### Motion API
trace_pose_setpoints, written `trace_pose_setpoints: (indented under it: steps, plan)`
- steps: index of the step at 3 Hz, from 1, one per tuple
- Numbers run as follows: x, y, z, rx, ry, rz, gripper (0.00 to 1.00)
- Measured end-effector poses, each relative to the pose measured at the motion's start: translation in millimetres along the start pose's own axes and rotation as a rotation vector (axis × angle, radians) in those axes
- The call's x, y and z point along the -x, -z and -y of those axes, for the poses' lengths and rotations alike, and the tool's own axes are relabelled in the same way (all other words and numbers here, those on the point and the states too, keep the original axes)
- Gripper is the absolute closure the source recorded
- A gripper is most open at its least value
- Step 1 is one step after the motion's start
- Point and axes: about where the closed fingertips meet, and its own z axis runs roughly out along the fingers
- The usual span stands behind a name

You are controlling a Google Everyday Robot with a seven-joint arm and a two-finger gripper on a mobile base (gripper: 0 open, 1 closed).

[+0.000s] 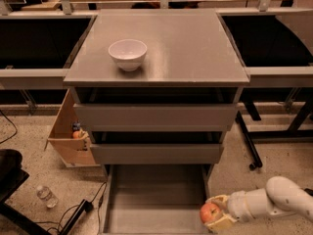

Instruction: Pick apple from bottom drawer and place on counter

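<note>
At five o'clock the gripper (pixel 218 213) clamps the round red apple (pixel 208 212) above the bottom drawer (pixel 146 202)'s thin right wall; flat grey floor spreads toward nine o'clock.

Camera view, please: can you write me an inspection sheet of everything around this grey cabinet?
Surface: flat matte-grey counter, carrying a white ceramic bowl.
Job's things: small round red apple at the right wall of the open grey bottom drawer.
Clutter: brown cardboard box, clear plastic bottle on the floor.
End effector: low right, shut on the apple.
Cables: black cable on the floor, left.
Surroundings: speckled floor, dark side benches.
</note>
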Motion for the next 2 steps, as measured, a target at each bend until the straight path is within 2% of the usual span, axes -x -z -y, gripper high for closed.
trace_pose_setpoints:
  steps: [1,2]
  plan:
    - [49.8,66.2,-12.8,-0.025,-0.024,-0.026,1.00]
    - [93.2,121.5,-14.3,-0.077,-0.038,-0.031,1.00]
